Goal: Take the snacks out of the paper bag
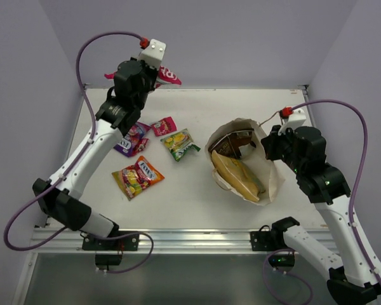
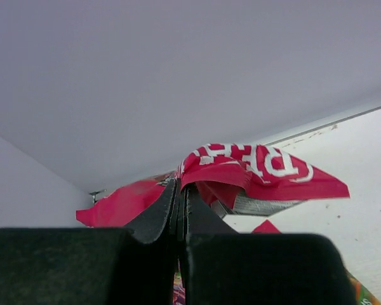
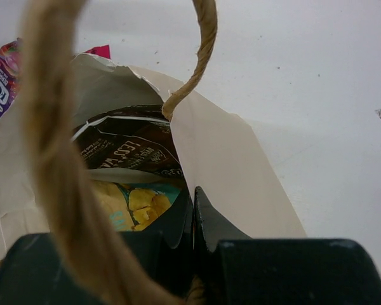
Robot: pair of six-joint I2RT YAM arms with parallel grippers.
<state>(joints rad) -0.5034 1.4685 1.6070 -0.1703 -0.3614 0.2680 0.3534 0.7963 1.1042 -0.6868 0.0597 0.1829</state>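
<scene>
The cream paper bag (image 1: 273, 181) stands upright at the right of the table, mouth open upward. Inside it show a dark brown pouch (image 1: 239, 141) and a larger tan-yellow pouch (image 1: 237, 176). My right gripper (image 1: 267, 143) is shut on the bag's rim (image 3: 222, 152), with the brown pouch (image 3: 130, 149) and the yellow pouch (image 3: 136, 203) just beyond its jaws. My left gripper (image 2: 181, 189) is raised at the back left, shut on a red packet (image 2: 260, 166) (image 1: 169, 76) that hangs crumpled from the jaws.
Purple (image 1: 132, 138), pink (image 1: 164, 126), green-yellow (image 1: 180, 143) and orange-yellow (image 1: 138, 176) packets lie on the white table (image 1: 197, 203) left of the bag. A brown cord handle (image 3: 54, 171) loops close across the right wrist view. Lilac walls stand at the back and sides.
</scene>
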